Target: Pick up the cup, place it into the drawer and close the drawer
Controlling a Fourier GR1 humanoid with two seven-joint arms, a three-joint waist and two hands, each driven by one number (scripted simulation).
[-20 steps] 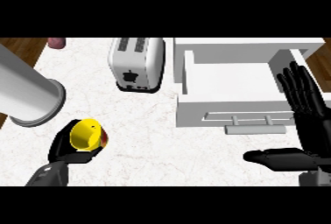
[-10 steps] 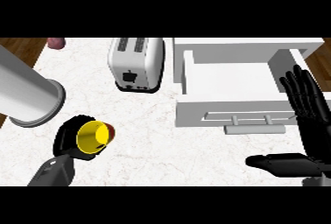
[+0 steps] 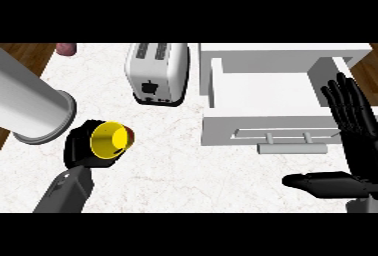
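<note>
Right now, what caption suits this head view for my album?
The left robot hand curls round a yellow cup near the toaster; the drawer stands open by the right robot hand.

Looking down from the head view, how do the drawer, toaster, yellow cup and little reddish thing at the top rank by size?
1. drawer, largest.
2. toaster.
3. yellow cup, held in the left hand, possibly nearer the camera, yet smaller than the toaster.
4. reddish thing, smallest, partly cut off at the edge.

1. The yellow cup, tilted with its open mouth showing, is held in the curled fingers of my left robot hand.
2. The white drawer stands open at right, its bar handle towards me.
</note>
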